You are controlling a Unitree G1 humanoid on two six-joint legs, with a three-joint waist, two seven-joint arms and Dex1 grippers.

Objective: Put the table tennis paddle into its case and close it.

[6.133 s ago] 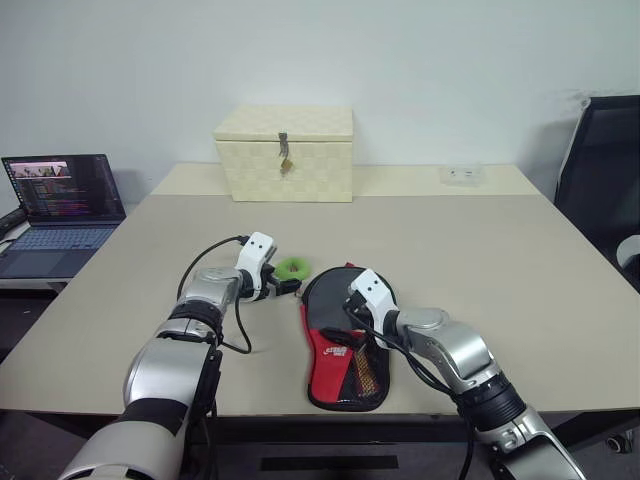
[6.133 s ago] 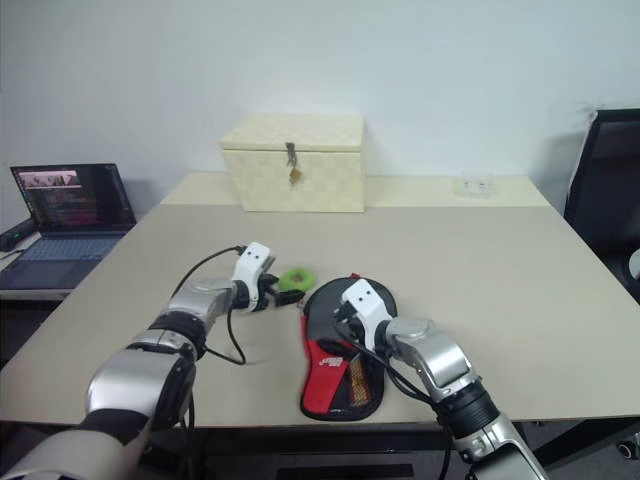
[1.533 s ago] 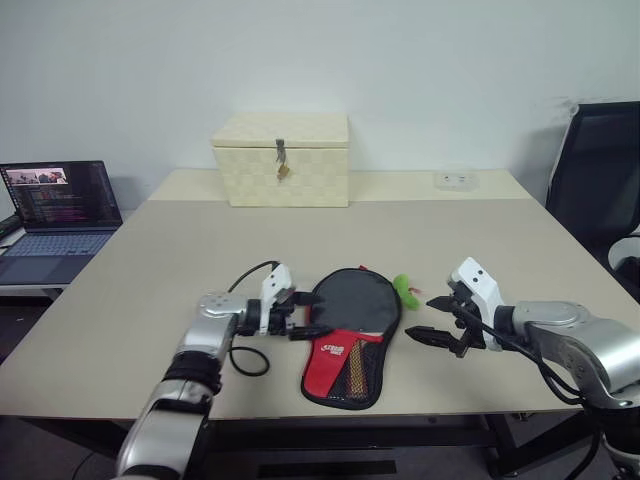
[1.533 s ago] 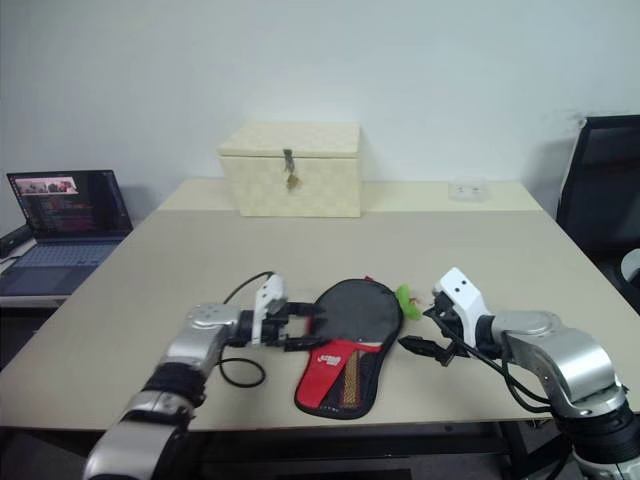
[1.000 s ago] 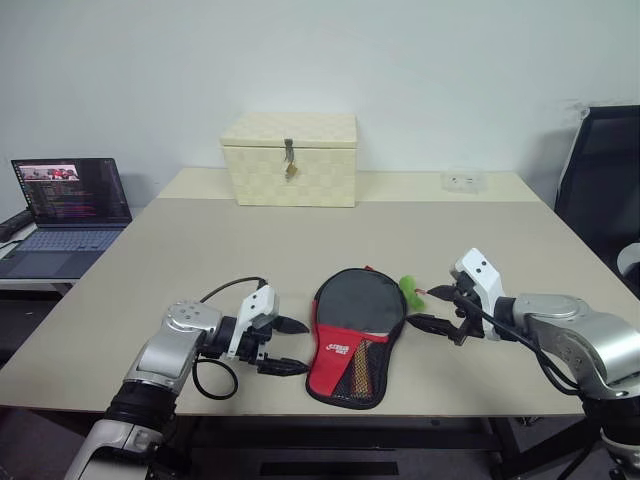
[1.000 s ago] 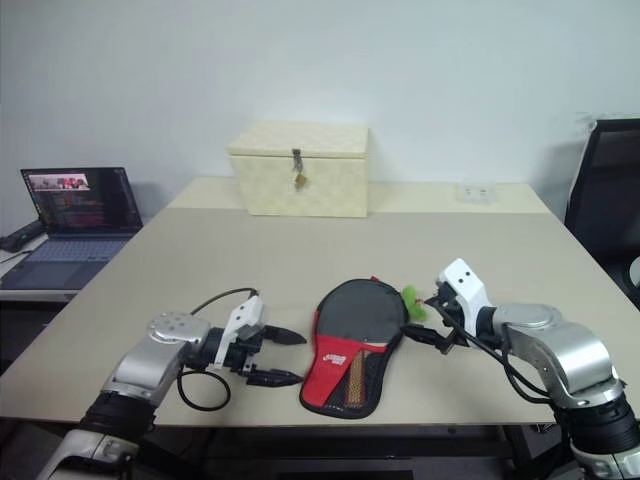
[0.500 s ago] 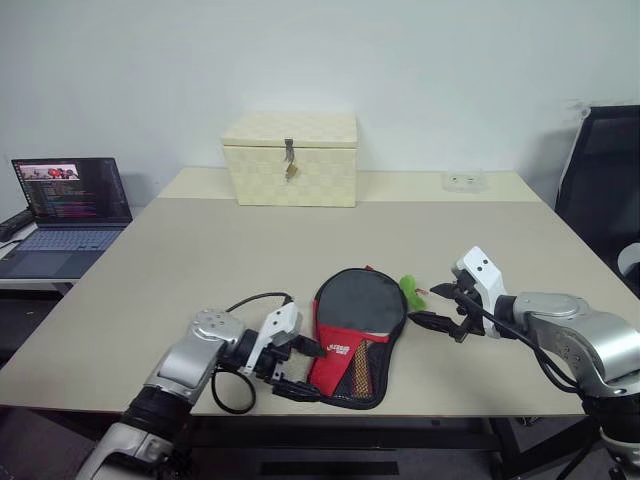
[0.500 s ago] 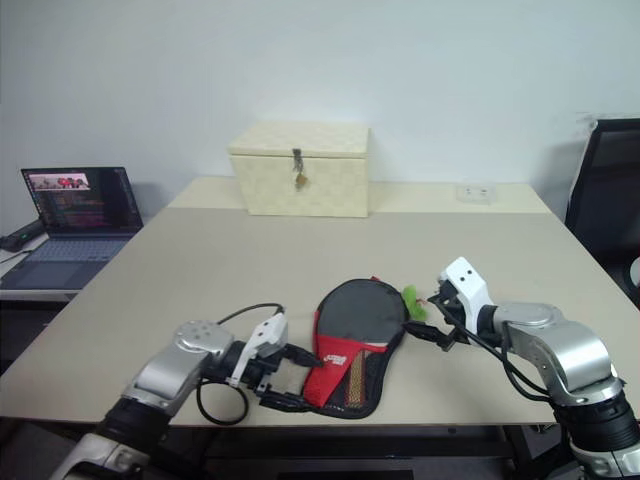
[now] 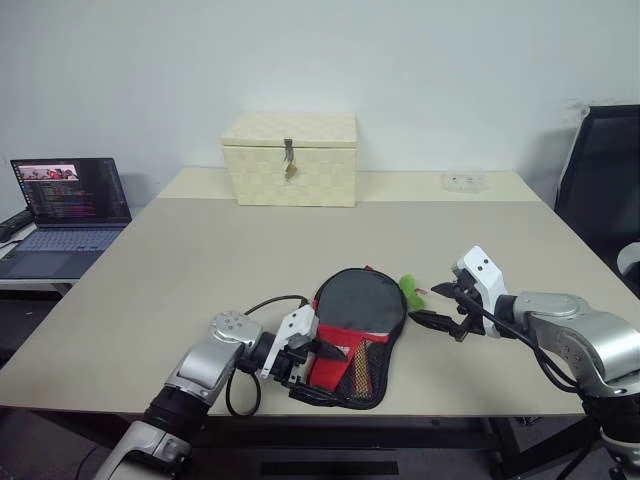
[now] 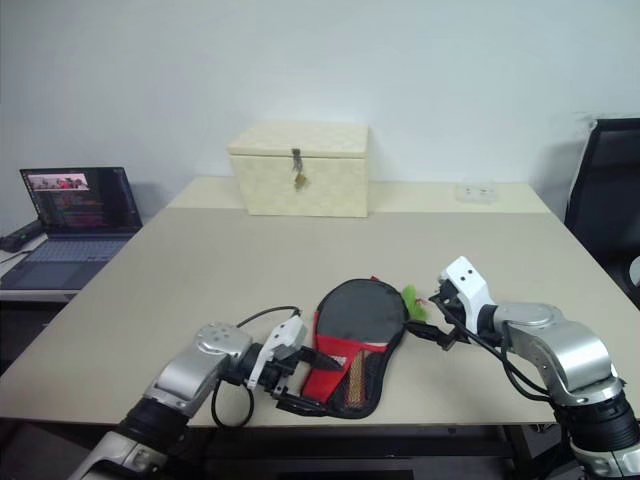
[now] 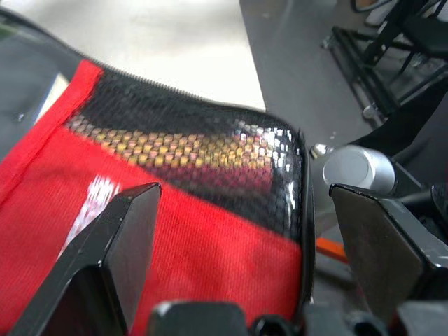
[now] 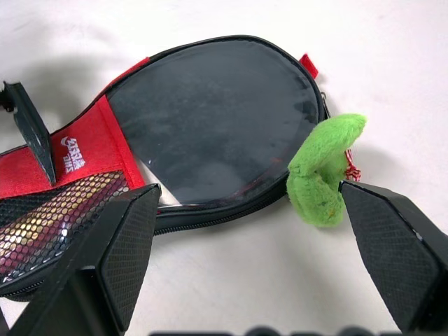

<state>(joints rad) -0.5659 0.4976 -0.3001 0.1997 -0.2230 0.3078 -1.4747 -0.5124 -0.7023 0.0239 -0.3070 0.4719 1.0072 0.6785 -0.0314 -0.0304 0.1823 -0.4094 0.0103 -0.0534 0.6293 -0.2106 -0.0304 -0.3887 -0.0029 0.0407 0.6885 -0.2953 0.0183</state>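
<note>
Between the two grippers the case (image 9: pixel 353 335) lies flat near the table's (image 9: pixel 180 260) front edge, its long axis running front to back, round black end away from the robot and red mesh end toward it. At that near end the left gripper (image 9: pixel 317 371) is spread wide, one finger over the red fabric, one at its edge; the right gripper (image 9: pixel 430 304), also wide open, hovers beside the green tag (image 9: pixel 408 290). Through the mesh the left wrist view shows the paddle's gold-and-maroon patterned grip.
</note>
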